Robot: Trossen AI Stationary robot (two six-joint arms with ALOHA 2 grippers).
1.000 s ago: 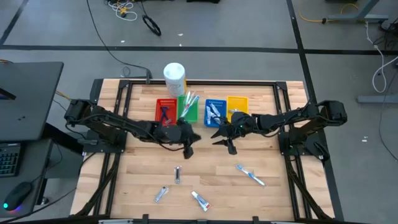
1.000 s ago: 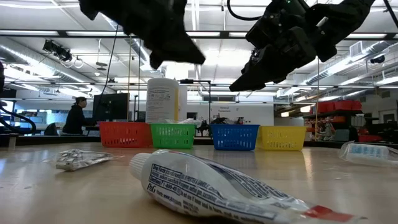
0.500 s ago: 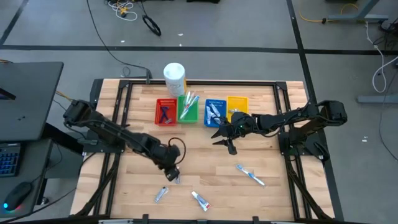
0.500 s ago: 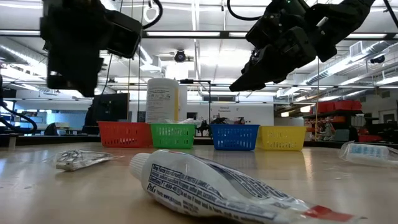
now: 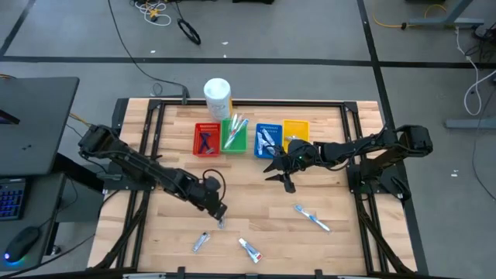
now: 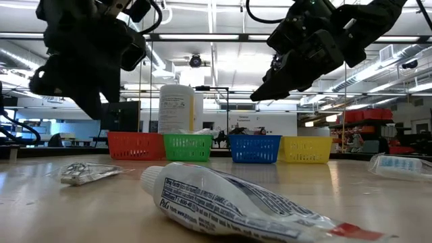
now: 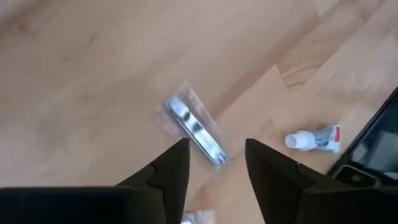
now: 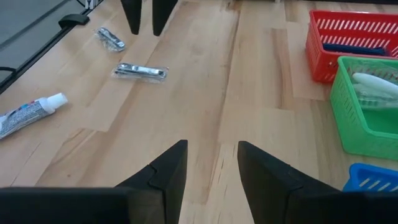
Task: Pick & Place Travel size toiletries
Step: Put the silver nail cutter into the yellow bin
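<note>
- Toiletries lie loose across the lower half of the high view: you see a silvery wrapped piece at lower centre, a second silvery packet and a white tube below it, and a toothbrush at lower right.
- Your left gripper hangs directly over that silvery piece, fingers spread, holding nothing.
- Your right gripper waits mid-frame, just below the blue bin, jaws apart and empty.
</note>
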